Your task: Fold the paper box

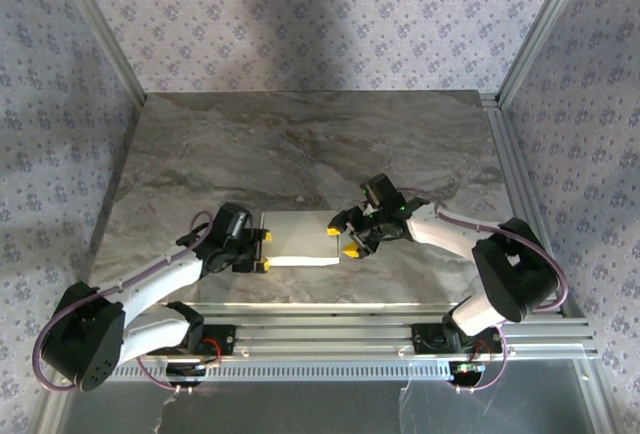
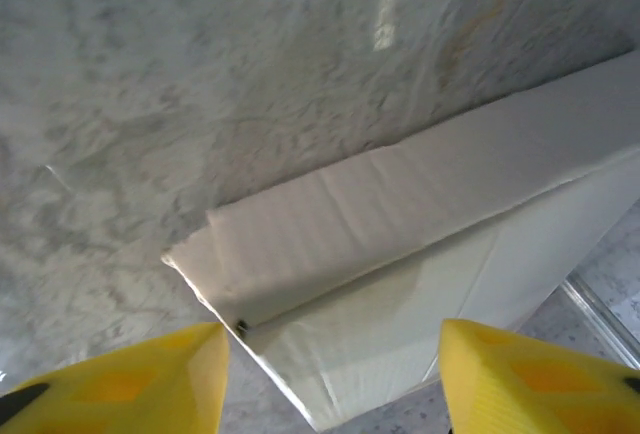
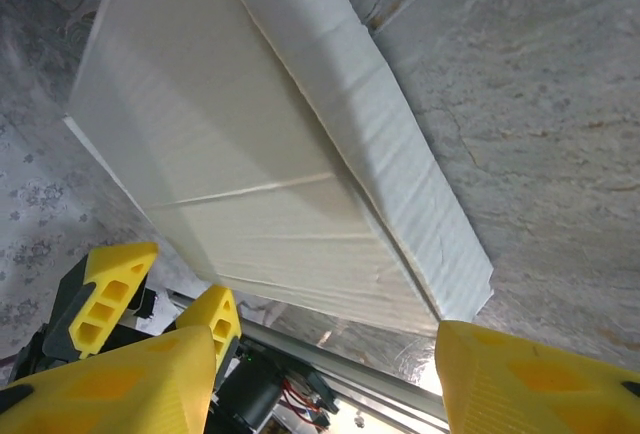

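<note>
The paper box [image 1: 300,239] lies flat on the marble table as a white folded rectangle between the two arms. My left gripper [image 1: 265,251] stands at its left end, open. In the left wrist view the box's [image 2: 400,254] end sits ahead of the gripper [image 2: 335,399], with both yellow fingers [image 2: 150,384] clear of it. My right gripper [image 1: 342,240] is at the box's right end, also open. Seen from the right wrist, the box [image 3: 250,154] stretches away from the gripper [image 3: 325,394], whose fingertips [image 3: 540,384] stay apart from the card. A side flap [image 3: 400,174] stands folded along the long edge.
The table [image 1: 300,144] stretches away behind the box. An aluminium rail [image 1: 330,319] runs along the near edge just below the box. Patterned walls with metal posts [image 1: 100,34] close in the sides and back. The left gripper's yellow fingers [image 3: 115,284] show at the box's left end.
</note>
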`<state>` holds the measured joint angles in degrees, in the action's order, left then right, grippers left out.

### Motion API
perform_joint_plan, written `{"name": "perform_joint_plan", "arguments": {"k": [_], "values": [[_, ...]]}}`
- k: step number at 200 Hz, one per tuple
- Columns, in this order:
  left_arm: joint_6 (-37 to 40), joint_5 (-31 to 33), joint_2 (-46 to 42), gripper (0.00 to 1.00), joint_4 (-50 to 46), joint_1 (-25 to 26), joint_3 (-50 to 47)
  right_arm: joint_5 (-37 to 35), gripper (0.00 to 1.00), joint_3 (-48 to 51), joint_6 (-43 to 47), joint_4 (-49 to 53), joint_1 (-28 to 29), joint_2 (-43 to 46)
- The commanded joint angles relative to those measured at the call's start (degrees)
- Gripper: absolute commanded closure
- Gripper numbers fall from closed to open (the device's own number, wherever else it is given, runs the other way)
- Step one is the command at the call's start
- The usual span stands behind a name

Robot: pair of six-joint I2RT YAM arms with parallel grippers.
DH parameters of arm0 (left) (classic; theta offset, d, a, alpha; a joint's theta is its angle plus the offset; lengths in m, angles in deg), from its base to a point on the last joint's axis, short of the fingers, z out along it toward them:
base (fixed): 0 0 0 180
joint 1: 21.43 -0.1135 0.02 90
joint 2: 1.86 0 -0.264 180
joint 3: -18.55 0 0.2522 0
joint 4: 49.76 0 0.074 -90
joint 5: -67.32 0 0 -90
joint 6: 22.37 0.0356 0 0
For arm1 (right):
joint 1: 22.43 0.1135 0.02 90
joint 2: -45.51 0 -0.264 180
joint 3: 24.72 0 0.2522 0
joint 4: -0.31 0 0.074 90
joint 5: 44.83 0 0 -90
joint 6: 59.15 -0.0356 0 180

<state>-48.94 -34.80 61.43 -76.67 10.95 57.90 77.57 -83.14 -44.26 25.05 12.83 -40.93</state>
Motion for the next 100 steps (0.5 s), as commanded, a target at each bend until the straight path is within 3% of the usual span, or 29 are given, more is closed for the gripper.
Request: {"name": "perform_joint_plan", "arguments": {"k": [1,35,78,100], "values": [[1.0,4.0,0.4,0.47,4.6,0.6,-2.0,0.9,0.40,0.5,-2.2,-2.5,-0.5,-1.5],[2.3,5.5,-0.7,0.47,6.3,0.8,-3.6,0.9,0.40,0.0,-1.6,-2.3,-1.5,-2.1],[6.5,6.9,0.7,0.54,12.0,0.8,-6.2,1.4,0.41,-0.1,-1.5,-3.4,-2.0,-3.2],[8.1,7.1,2.0,0.62,13.5,0.8,-6.6,1.9,0.42,-0.5,-0.8,-3.7,-2.6,-4.3]]}}
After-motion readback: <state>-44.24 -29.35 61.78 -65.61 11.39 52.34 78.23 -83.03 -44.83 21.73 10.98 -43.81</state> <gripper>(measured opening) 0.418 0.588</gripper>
